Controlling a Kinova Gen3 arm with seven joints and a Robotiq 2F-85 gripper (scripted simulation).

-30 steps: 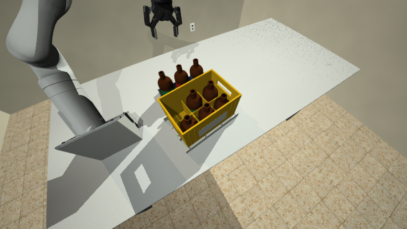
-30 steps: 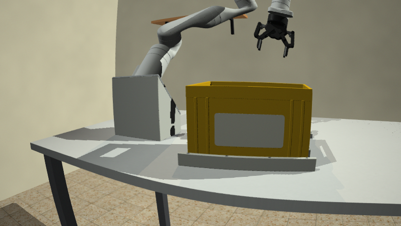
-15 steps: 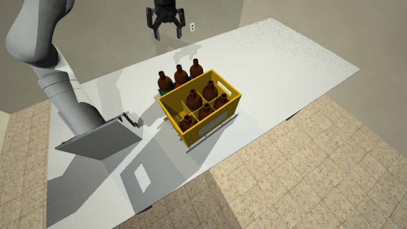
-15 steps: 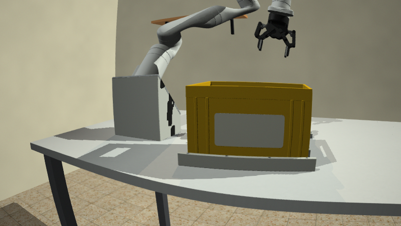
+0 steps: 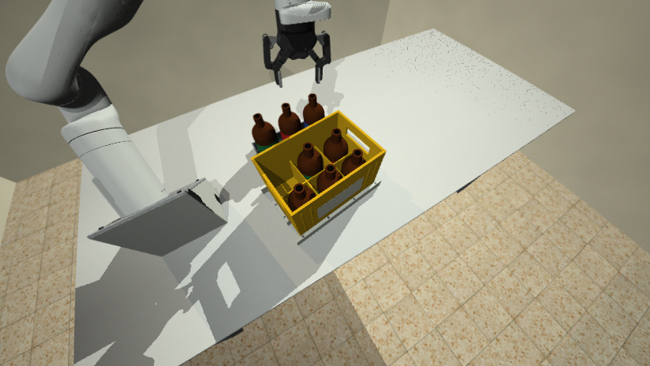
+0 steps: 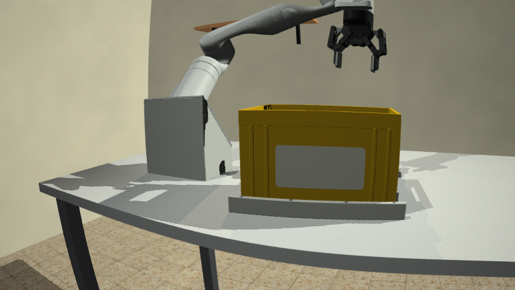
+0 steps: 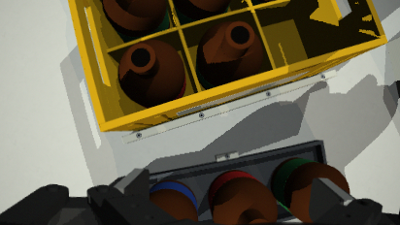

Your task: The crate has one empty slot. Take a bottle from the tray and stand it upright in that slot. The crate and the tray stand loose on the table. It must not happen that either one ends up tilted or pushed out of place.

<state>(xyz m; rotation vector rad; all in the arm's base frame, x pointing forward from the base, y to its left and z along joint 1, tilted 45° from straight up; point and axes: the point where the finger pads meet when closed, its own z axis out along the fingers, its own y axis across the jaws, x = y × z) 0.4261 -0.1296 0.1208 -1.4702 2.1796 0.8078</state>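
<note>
A yellow crate (image 5: 309,218) (image 6: 257,158) (image 7: 146,118) holds several brown bottles. One corner slot (image 5: 274,170) (image 7: 301,34) is empty. Behind the crate, a dark tray (image 7: 272,154) carries three upright brown bottles: one with a green label (image 5: 263,131) (image 7: 311,181), one with a red label (image 5: 288,119) (image 7: 235,194) and one with a blue label (image 5: 312,109) (image 7: 172,199). The crate hides the tray in the exterior view. My gripper (image 5: 297,78) (image 6: 355,66) (image 7: 230,193) is open and empty. It hangs well above the tray's bottles.
A grey mount box (image 5: 158,222) (image 6: 174,138) at the arm's base stands left of the crate. Low grey rails (image 5: 336,217) (image 6: 317,209) (image 7: 218,112) lie along the crate's foot. A wooden shelf (image 6: 212,27) is on the back wall.
</note>
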